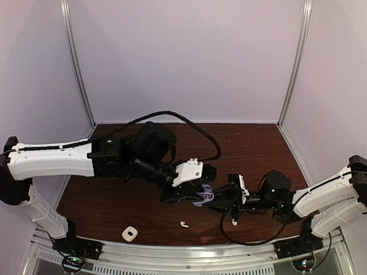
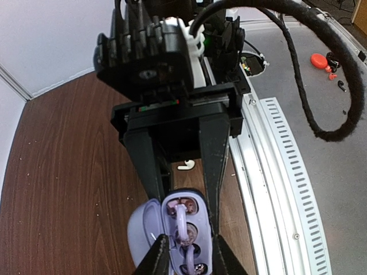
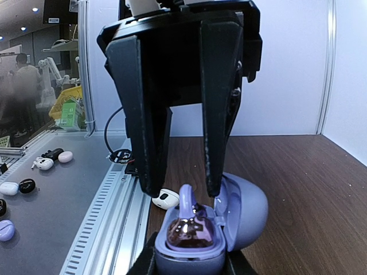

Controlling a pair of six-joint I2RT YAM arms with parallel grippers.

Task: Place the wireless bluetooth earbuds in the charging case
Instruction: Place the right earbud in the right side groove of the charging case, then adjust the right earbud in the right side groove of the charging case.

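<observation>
Right wrist view: the right gripper (image 3: pixel 189 255) is clamped on the rounded lilac charging case (image 3: pixel 246 206), its lid open. The left gripper (image 3: pixel 181 192) has its jaws apart either side of a glossy purple earbud (image 3: pixel 186 226) sitting in its well, stem poking up. I'd lift straight up so nothing snags it, then press it home. One smooth white earbud (image 1: pixel 184 224) lies on the wood-grain table (image 1: pixel 258 149) nearby.

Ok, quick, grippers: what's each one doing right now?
Left gripper: open, jaws either side of the earbud standing in the case, not gripping it.
Right gripper: shut on the case.
</observation>
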